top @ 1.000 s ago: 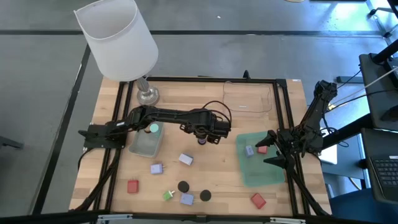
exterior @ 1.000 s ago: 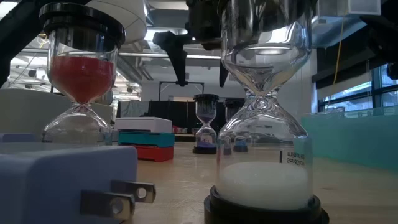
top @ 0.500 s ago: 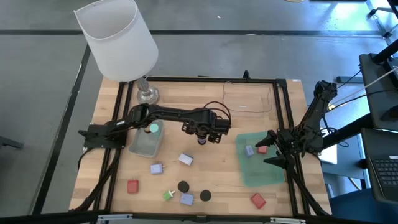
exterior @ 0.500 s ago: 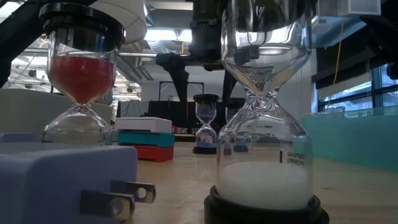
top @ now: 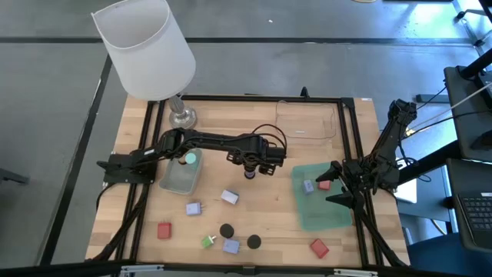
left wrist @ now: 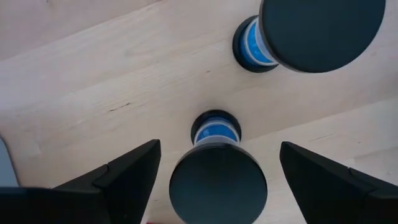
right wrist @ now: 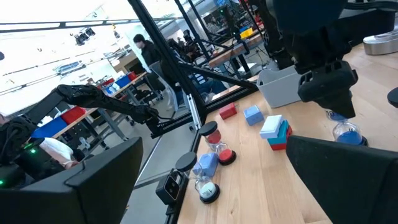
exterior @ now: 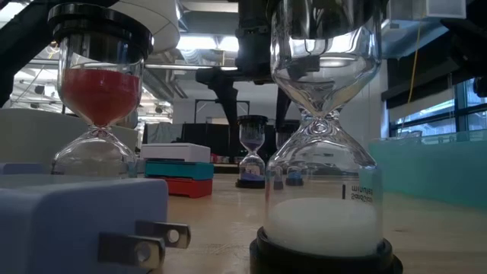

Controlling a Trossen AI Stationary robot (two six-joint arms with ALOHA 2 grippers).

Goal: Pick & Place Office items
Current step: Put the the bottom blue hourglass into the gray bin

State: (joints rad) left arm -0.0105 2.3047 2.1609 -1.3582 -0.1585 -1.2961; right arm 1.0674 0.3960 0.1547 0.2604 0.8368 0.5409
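Observation:
My left gripper points down over the table's middle, open. Its two fingers stand on either side of a small hourglass with blue sand and black caps, not touching it. The hourglass stands upright on its lower cap. A second blue hourglass stands just beyond it. Lilac blocks, red blocks, black caps and a green bit lie on the near half of the table. My right gripper waits open at the right, level, beside the green tray.
The green tray holds a lilac-blue block and a red one. A pale tray with a teal bit sits under my left arm. A clear tray is at the back, just right of the middle. A lamp stands far left.
My left gripper has come down a little over the small blue hourglass, so that its fingers now reach lower around the hourglass's top. The hourglass has stayed in place.

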